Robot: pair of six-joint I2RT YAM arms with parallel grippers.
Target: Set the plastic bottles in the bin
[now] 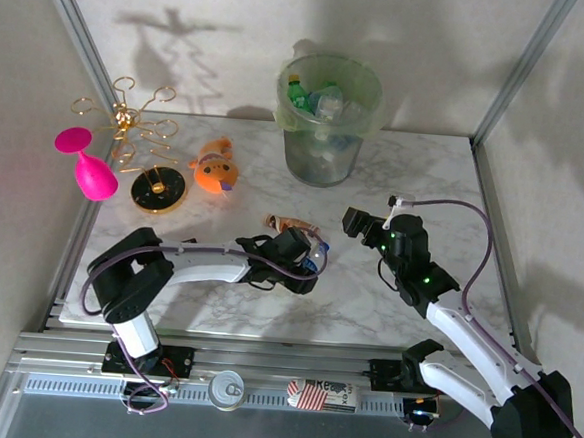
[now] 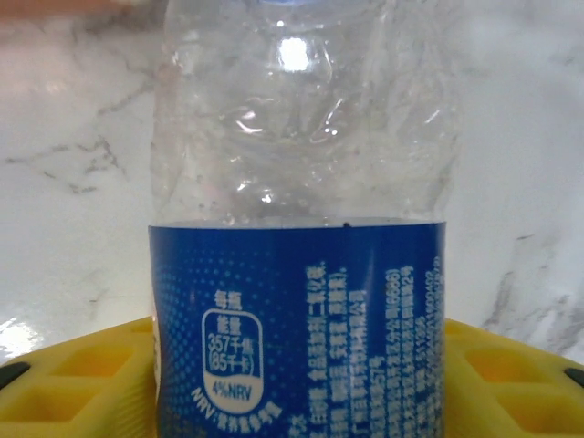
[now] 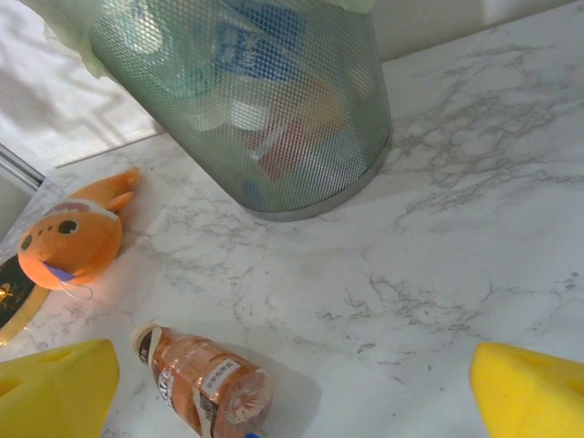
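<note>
Top external: left gripper (image 1: 305,259) at mid-table, clamped on a clear bottle (image 1: 319,251) with a blue label. Left wrist view agrees: the bottle sits between the two yellow fingers (image 2: 73,374), both pressing on the label, with the crumpled clear body above. Cannot tell whether it is off the table.

Amber bottle (image 1: 290,224) lies on its side on the marble table (image 1: 386,306), just beyond the left gripper, between it and the bin (image 1: 324,141).

Right gripper (image 1: 356,223): jaws wide, nothing held, to the right of the amber bottle. Right wrist view shows its yellow fingers apart over bare marble, with the amber bottle near the left one.

Bin stands at the far middle of the table, with several green and clear bottles inside.

Orange plush toy (image 1: 215,170) is left of the bin. Pink wine glass (image 1: 87,170) is at the far left edge.
</note>
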